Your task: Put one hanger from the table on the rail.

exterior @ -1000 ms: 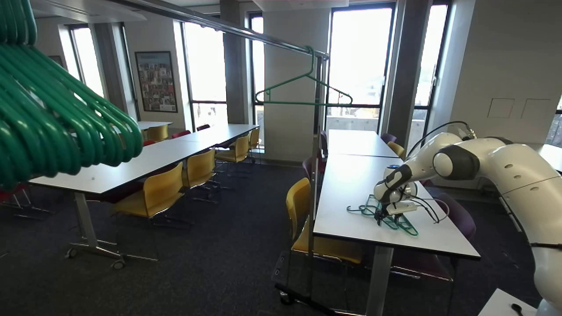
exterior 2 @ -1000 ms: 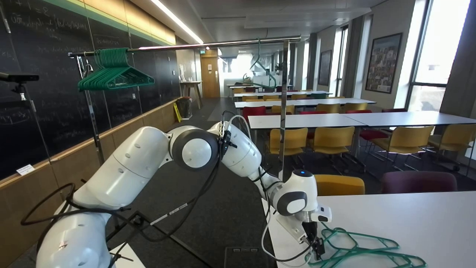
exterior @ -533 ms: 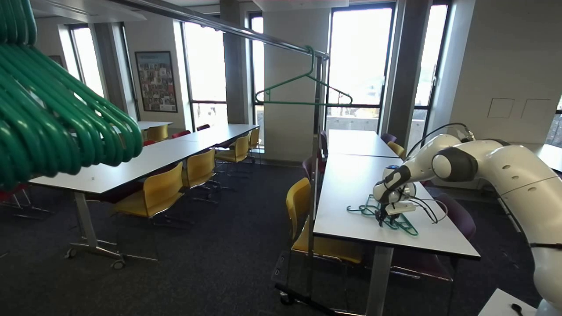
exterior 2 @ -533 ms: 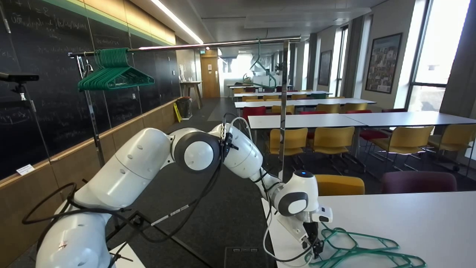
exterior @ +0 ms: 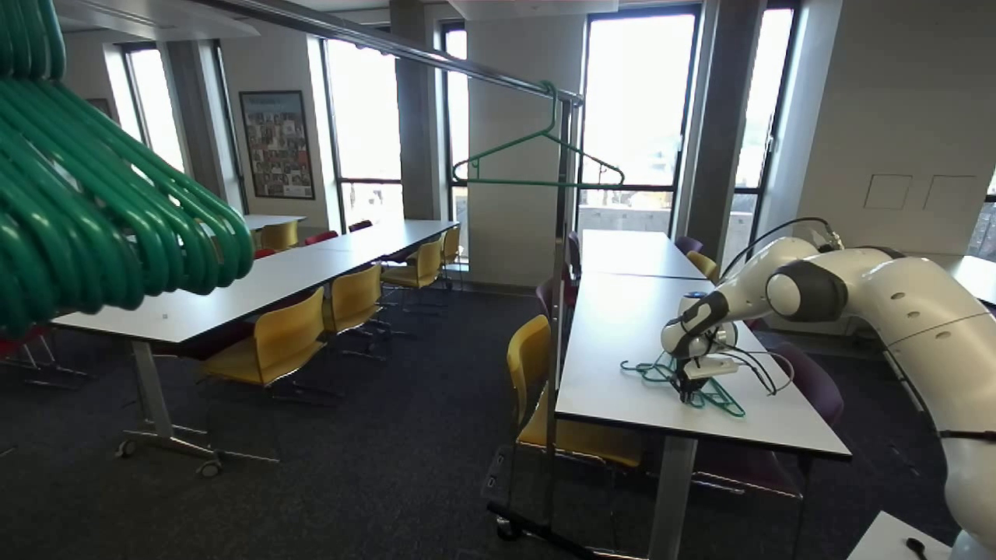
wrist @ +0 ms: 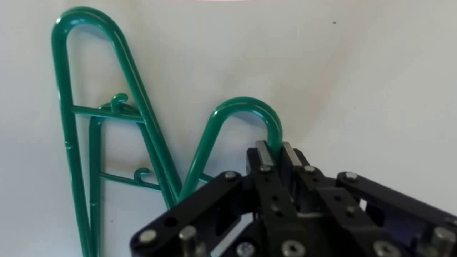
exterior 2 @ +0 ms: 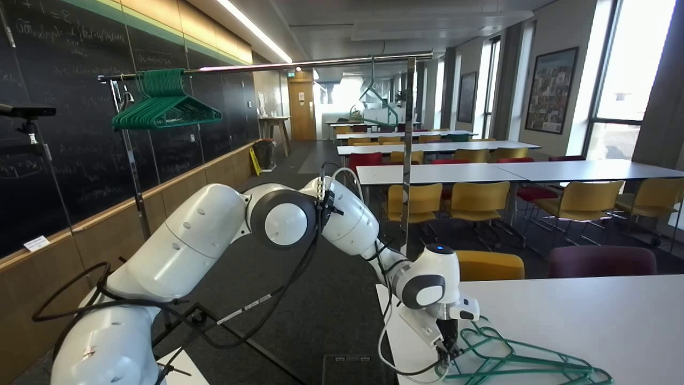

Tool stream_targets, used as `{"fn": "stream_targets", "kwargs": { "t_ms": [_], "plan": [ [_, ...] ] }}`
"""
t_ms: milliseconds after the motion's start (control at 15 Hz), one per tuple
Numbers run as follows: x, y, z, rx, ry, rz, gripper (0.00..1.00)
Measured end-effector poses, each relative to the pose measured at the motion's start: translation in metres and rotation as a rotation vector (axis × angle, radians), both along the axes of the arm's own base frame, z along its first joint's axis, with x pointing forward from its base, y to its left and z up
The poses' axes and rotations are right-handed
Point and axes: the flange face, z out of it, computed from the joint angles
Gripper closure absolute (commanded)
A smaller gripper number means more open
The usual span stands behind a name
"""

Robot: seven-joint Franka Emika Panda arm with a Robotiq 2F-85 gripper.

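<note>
Wrist view: the fingers [wrist: 265,153] press in from both sides on one strand of a green hanger [wrist: 246,104], right beside a rounded bend that looks like a corner. From that pinch the hanger arches over to the left, then slants down and left until the base of the fingers hides it. Just left of it two more green loops [wrist: 131,76] overlap, and the taller one meets or crosses the held strand; which lies on top I cannot tell. In an exterior view the hanger and loops spread over the counter [exterior 2: 598,315] to the right of the fingers, so the hanger's long axis seems to lead away from the robot arm [exterior 2: 283,216], with the grip near one end. Whether the hanger touches the counter or is slightly raised does not show. Well above and apart runs the rail [exterior 2: 320,62], with a lone hanger [exterior: 537,183] near its end post [exterior 2: 407,160] and a bunch of hangers [exterior 2: 163,96] at the opposite end. The coming move, I judge, turns on that off-centre hold: most of the hanger probably lies to one side of the fingers, so a lift may let it swing and drag the loops along, and its hook, which I cannot pick out, must be brought round to the rail
</note>
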Motion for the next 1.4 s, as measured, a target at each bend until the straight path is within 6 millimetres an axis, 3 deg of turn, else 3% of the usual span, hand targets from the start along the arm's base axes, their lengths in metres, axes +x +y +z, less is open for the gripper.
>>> {"fn": "stream_targets", "kwargs": {
  "t_ms": [467,800,1133,1400],
  "plan": [
    [0.002,-0.006,0.007,-0.009,-0.009,-0.002,0.97],
    [0.010,0.002,0.038,-0.075,-0.153,0.029,0.97],
    [-0.004,0.034,0.073,-0.041,-0.216,0.133,0.97],
    [-0.030,0.073,0.112,0.046,-0.262,0.277,0.97]
  ]
}}
